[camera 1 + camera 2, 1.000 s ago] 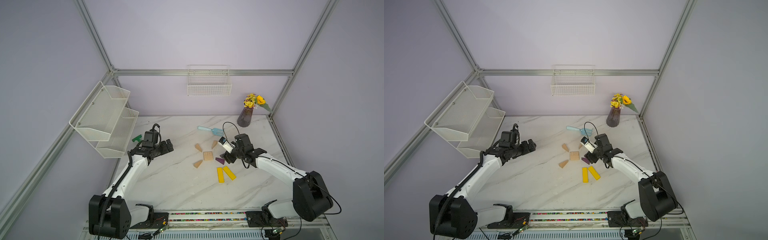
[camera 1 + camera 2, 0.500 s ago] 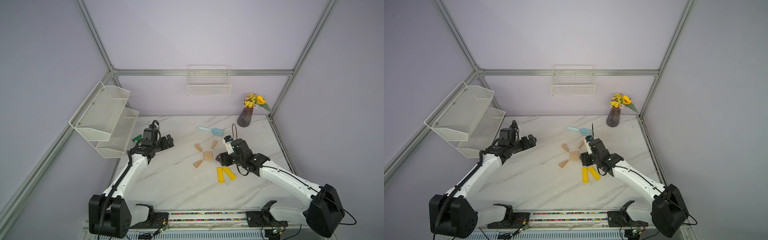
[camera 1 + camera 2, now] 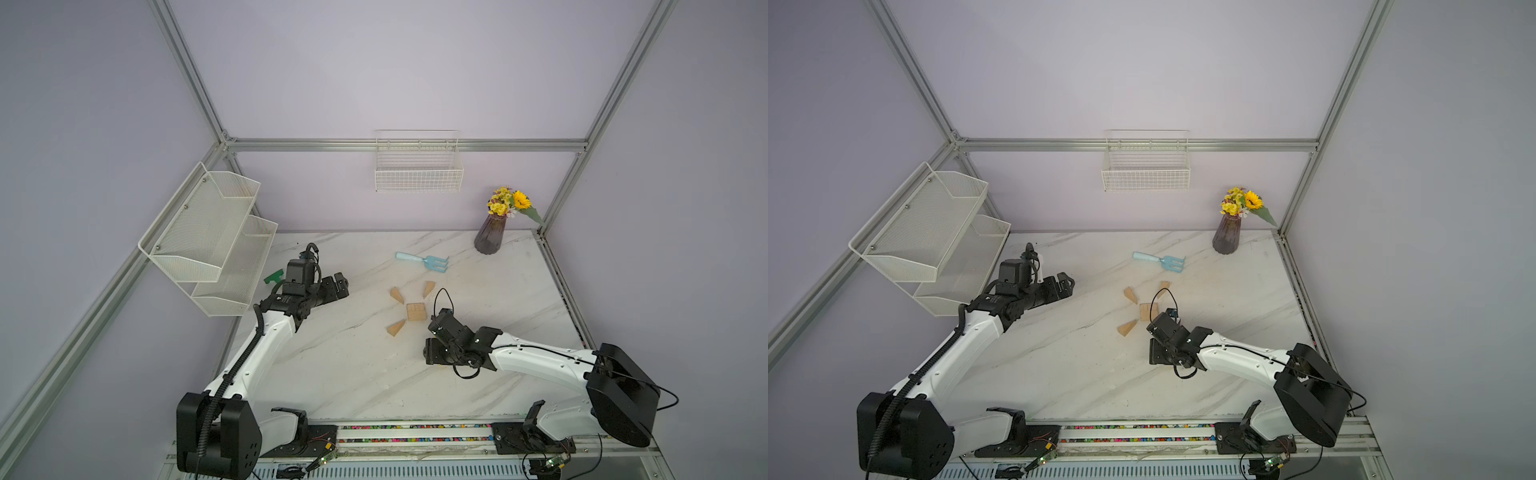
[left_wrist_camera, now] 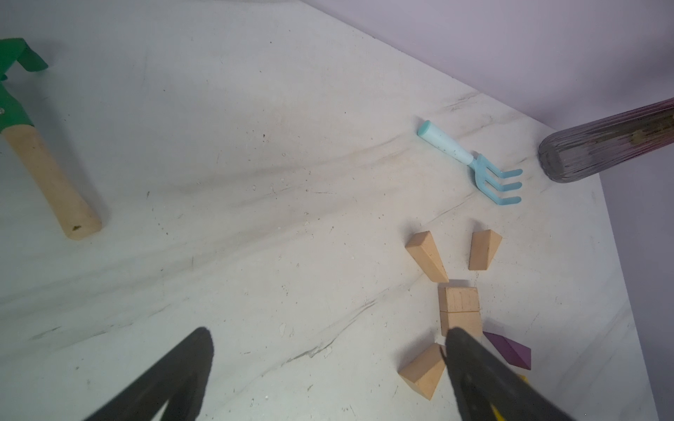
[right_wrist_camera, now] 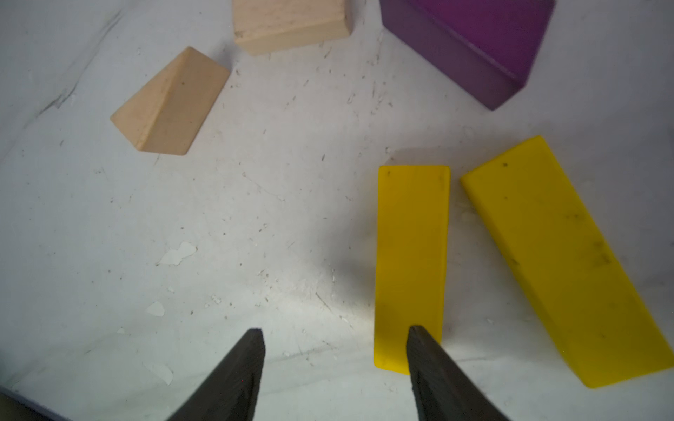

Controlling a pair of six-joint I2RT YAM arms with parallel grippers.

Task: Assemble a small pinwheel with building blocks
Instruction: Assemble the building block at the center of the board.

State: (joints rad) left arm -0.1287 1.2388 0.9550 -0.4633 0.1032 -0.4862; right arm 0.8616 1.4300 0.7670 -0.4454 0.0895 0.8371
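Note:
The pinwheel lies in parts on the marble table [image 3: 340, 374]. Two tan blocks side by side form the square hub [image 3: 416, 311] [image 4: 458, 310]. Three tan wedges [image 3: 397, 295] [image 3: 429, 288] [image 3: 396, 328] lie around it. The purple wedge [image 5: 470, 40] [image 4: 508, 350] and two yellow bars [image 5: 412, 255] [image 5: 561, 255] show only in the wrist views; my right arm covers them in both top views. My right gripper [image 5: 334, 330] [image 3: 432, 353] is open and low, one finger over the near end of the narrower-looking bar, nothing between the fingers. My left gripper [image 4: 328, 331] [image 3: 338, 284] hangs wide open left of the blocks.
A light-blue toy rake [image 3: 424, 262] lies behind the blocks. A green-headed garden tool lies by the white mesh shelf [image 3: 208, 237] at the left. A vase of flowers [image 3: 490, 237] stands at the back right. A wire basket [image 3: 417, 174] hangs on the wall.
My right arm has swung from beside the hub toward the front of the table, over the yellow bars, and its jaws have narrowed. The left arm has barely shifted.

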